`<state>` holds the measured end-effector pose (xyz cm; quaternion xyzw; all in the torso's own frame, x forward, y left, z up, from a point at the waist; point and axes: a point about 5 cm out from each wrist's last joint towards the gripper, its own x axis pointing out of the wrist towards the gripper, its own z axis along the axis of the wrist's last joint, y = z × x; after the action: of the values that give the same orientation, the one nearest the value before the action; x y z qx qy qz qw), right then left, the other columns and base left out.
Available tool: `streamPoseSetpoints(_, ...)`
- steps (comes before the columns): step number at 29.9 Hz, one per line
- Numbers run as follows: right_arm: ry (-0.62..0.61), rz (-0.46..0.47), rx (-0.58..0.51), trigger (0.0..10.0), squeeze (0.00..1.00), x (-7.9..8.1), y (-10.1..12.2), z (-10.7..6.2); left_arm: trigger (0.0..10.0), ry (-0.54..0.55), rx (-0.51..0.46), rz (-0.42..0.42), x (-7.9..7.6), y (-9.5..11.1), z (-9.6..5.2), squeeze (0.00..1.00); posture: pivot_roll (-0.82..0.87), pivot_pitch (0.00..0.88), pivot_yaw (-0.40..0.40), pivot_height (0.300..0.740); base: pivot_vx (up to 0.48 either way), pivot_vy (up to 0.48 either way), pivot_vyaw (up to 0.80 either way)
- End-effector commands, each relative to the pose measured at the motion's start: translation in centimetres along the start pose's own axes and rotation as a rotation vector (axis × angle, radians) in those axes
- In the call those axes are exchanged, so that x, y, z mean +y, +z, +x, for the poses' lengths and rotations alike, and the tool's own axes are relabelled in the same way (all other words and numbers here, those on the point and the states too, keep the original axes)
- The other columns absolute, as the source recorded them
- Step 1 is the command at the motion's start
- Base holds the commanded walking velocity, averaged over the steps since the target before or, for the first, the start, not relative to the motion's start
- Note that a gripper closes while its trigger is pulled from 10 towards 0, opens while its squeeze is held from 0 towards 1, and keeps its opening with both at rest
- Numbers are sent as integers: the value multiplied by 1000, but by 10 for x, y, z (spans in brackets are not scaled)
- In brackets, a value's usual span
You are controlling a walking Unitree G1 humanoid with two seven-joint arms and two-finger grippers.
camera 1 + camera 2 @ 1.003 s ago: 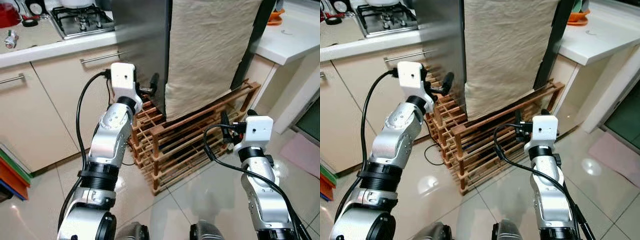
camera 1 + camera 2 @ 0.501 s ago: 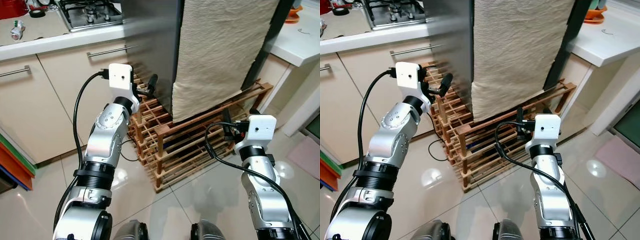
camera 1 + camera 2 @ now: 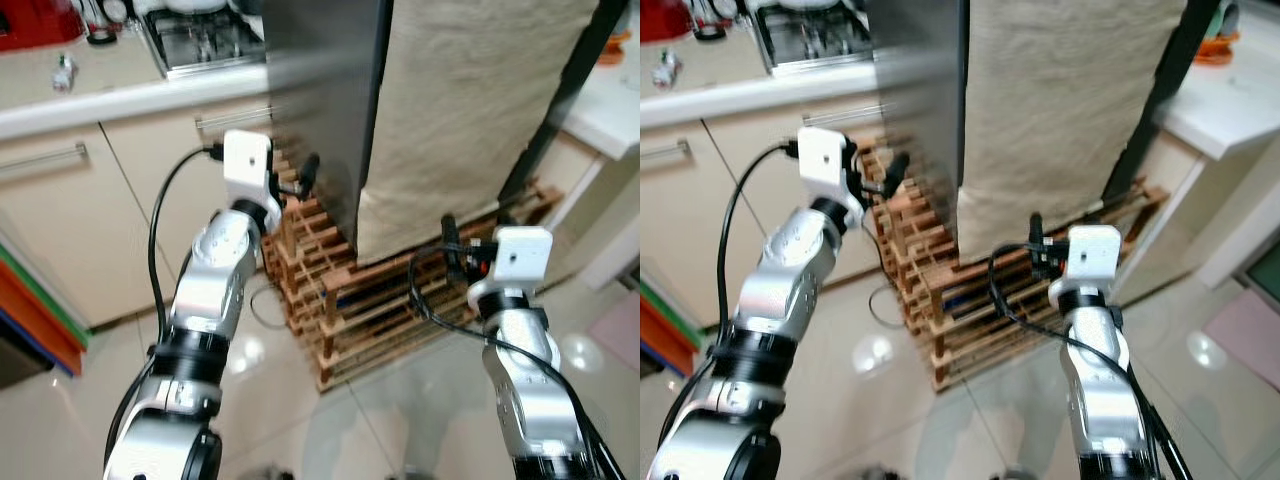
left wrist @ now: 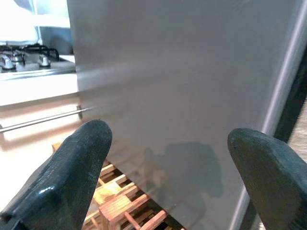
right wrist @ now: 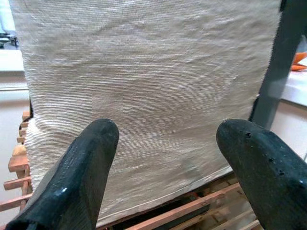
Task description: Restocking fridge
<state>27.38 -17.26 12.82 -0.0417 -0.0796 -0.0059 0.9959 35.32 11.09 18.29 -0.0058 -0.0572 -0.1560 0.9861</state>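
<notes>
A steel fridge (image 3: 320,100) stands ahead on a low wooden rack (image 3: 350,300), with a beige cloth (image 3: 470,110) hanging down its front. My left gripper (image 3: 300,178) is raised beside the fridge's bare steel side wall (image 4: 182,96), apart from it. Its fingers (image 4: 72,167) are open and hold nothing. My right gripper (image 3: 455,250) is lower, in front of the cloth's bottom edge (image 5: 158,86) and above the rack. It is open too, with nothing between its fingers (image 5: 81,172).
A counter with a gas hob (image 3: 200,40) and cream drawer fronts (image 3: 60,200) runs along the left. A white counter (image 3: 610,110) stands at the right. A black cable (image 3: 262,305) lies on the glossy tiles by the rack. Coloured flat things (image 3: 40,330) lean at the far left.
The whole picture has shifted and is blurred, so the camera has moved; the fridge sits further right and a little nearer. Both arms keep their pose, fingers still open.
</notes>
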Motion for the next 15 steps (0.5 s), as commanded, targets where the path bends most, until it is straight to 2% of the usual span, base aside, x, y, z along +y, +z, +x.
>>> streamPoseSetpoints(1,4,-9,-22,10000,0,0,5,2,10000,-15,11,13,-2,-4,-1,0,-92,0,18,740,0,0,0)
streamPoseSetpoints(7,-19,-31,-11,10000,0,-3,3,3,10000,-40,3,9,-6,-4,0,0,-93,0,16,740,0,0,0)
streamPoseSetpoints(15,-27,-10,-13,10000,0,-3,4,4,10000,-68,-2,21,-10,-3,1,0,-95,0,20,740,0,465,-777)
